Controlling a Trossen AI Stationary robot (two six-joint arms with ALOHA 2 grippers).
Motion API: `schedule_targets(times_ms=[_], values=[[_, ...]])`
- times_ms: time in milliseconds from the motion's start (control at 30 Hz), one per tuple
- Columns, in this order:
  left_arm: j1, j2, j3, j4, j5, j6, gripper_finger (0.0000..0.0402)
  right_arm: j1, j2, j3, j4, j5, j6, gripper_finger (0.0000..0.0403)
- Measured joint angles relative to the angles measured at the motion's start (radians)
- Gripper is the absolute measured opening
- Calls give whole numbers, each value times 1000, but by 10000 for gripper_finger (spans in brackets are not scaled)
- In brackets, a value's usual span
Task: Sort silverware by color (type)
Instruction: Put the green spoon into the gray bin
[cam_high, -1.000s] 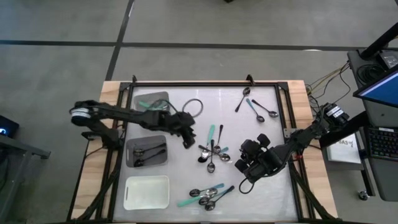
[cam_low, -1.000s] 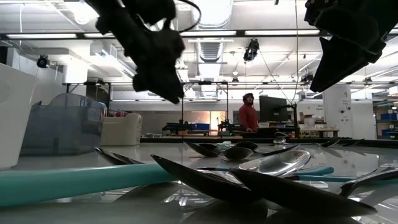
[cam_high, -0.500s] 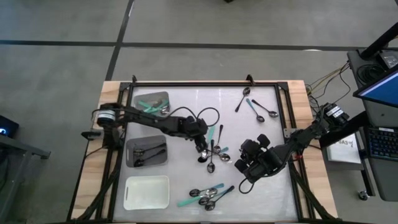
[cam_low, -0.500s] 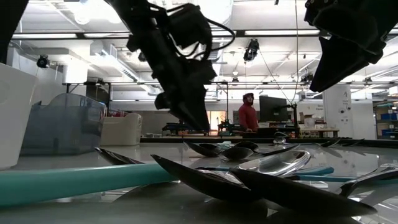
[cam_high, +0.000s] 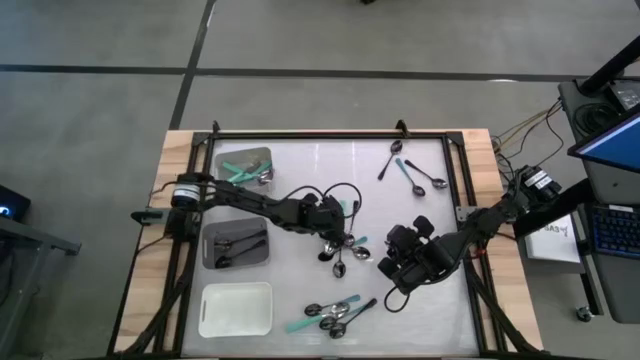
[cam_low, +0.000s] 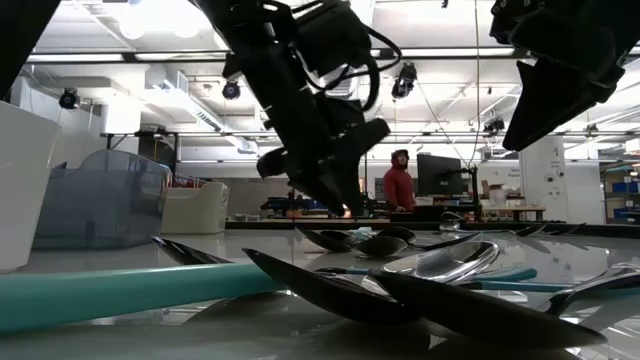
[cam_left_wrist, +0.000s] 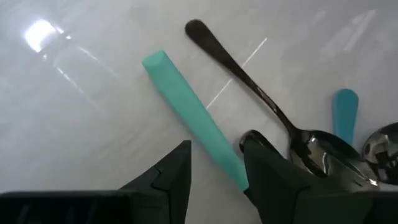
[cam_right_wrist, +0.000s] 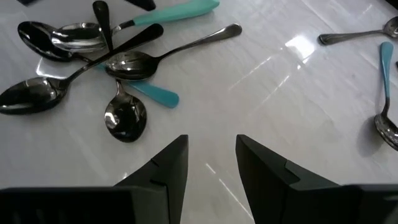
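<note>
Left tool (cam_high: 338, 226) (fingers parted, nothing gripped) is lowered over a teal-handled spoon (cam_left_wrist: 196, 119) at frame centre; right tool (cam_high: 400, 268), also open and empty, is parked lower right.

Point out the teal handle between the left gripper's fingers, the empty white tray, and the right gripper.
teal handle (cam_left_wrist: 193, 117), left wrist view, mid-handle.
white tray (cam_high: 236, 309), high view, bare floor.
right gripper (cam_right_wrist: 211, 163), right wrist view, between fingertips.

Teal flat spoon handle (cam_left_wrist: 198, 123): lower end hidden behind the dark left fingers (cam_left_wrist: 273, 171).
Teal-handled spoon (cam_right_wrist: 387, 93): bowl cut off by edge.
</note>
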Motion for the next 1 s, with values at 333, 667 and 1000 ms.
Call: schedule_targets(times_ms=[333, 667, 1000], values=[[-34, 51, 0, 5, -91, -160, 129, 1, 0, 0, 0, -39, -23, 127], [-36, 92, 5, 7, -121, -239, 129, 16, 0, 0, 1, -79, -30, 127], [-58, 105, 5, -14, -135, -266, 40, 48, 0, 0, 7, -97, -17, 128]])
